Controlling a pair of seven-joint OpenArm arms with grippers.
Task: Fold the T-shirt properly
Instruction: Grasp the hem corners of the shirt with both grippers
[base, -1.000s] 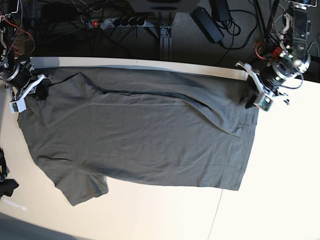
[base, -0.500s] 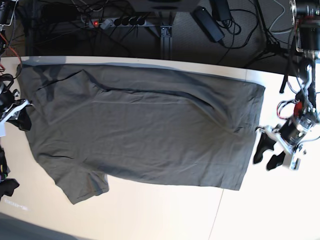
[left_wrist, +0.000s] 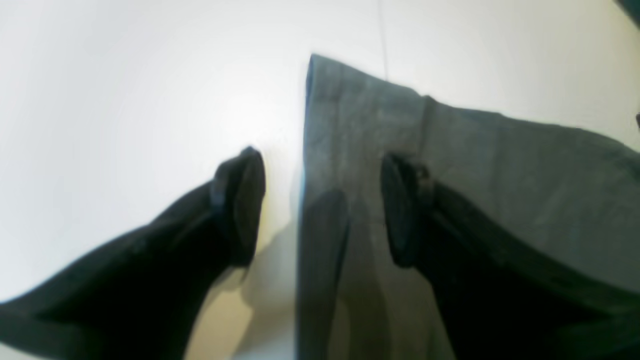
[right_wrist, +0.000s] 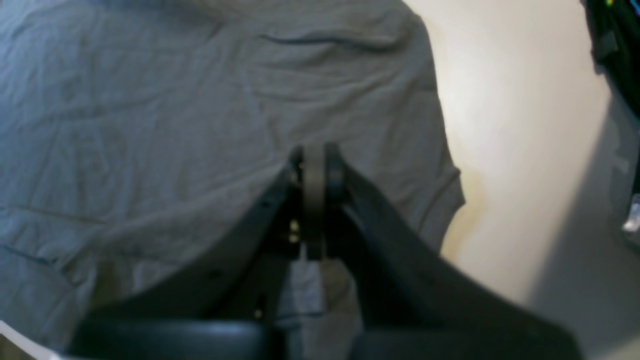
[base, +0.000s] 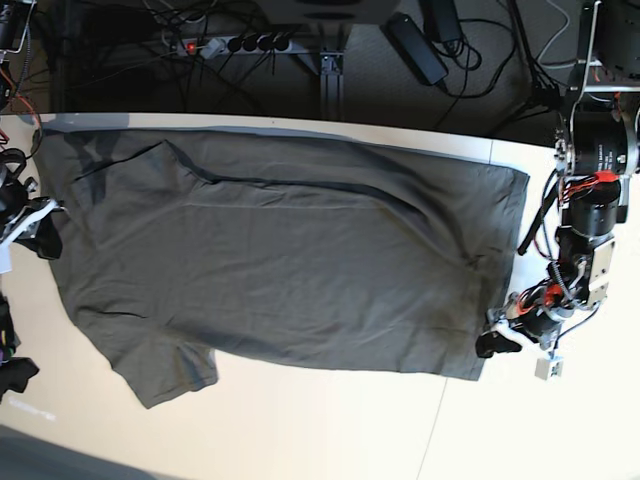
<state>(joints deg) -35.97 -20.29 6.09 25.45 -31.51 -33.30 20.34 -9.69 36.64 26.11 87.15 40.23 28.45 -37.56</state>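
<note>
The dark olive-grey T-shirt (base: 290, 260) lies on the pale table with its far side folded inward, collar end at the left and hem at the right. My left gripper (base: 497, 341) is open at the hem's near right corner. In the left wrist view it (left_wrist: 320, 205) straddles the hem edge (left_wrist: 350, 150), with one finger (left_wrist: 240, 200) over the bare table and the other (left_wrist: 400, 210) over the cloth. My right gripper (base: 43, 238) is at the shirt's left edge. In the right wrist view it (right_wrist: 314, 165) is shut and holds nothing, above the cloth near a sleeve (right_wrist: 425, 165).
A small black object with coloured bits (base: 12, 372) sits at the table's left edge, and also shows in the right wrist view (right_wrist: 612, 45). Cables and a power strip (base: 235, 44) lie on the floor beyond the far edge. Bare table (base: 330, 430) runs along the front.
My left gripper moved from the shirt's far right corner down to its near right corner, now open over the hem. My right gripper stayed shut and moved nearer.
</note>
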